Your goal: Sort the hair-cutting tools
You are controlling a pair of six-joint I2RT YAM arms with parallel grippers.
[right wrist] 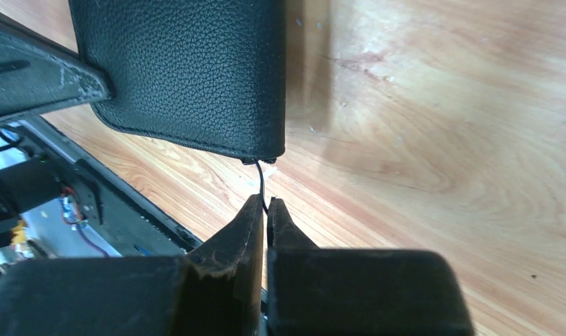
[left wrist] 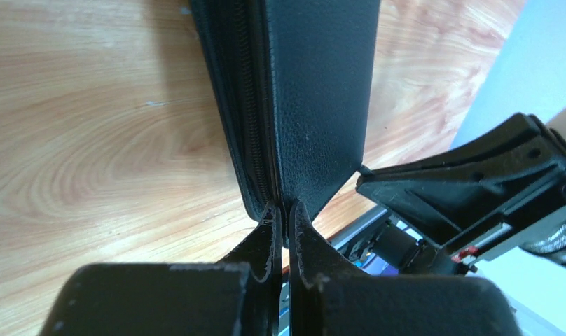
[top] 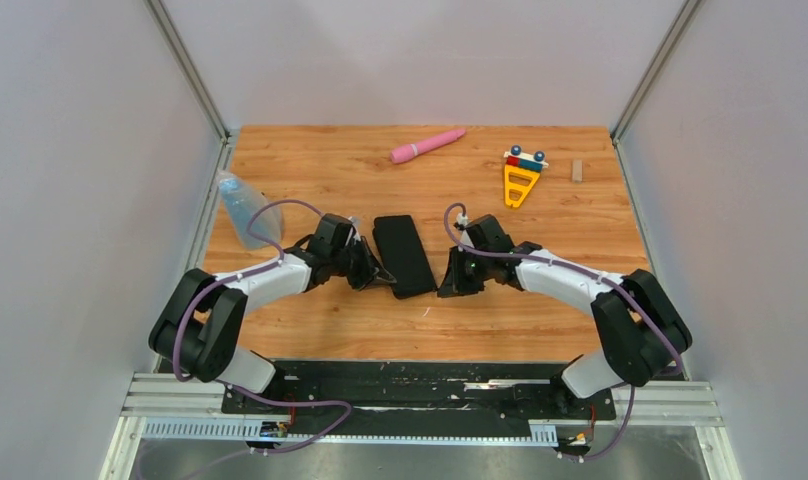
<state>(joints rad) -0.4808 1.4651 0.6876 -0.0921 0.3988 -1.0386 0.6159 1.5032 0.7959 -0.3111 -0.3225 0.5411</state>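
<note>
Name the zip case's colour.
Black, pebbled grain; the case shows best in the right wrist view.

- One black rectangular zip case (top: pixel 403 255) is counted.
- One pink cylindrical wand (top: pixel 427 145) is counted.
- One yellow triangular toy (top: pixel 520 182) is counted.
- One small wooden block (top: pixel 577 171) is counted.
- One clear plastic bag (top: pixel 238 208) is counted.

Neither the scissors nor the combs showed in any of the three views. The black zip case (top: pixel 403 255) was held near the middle of the table (top: pixel 320 330), its zip shut along the visible side. Whether they lay inside that case could not be told.
</note>
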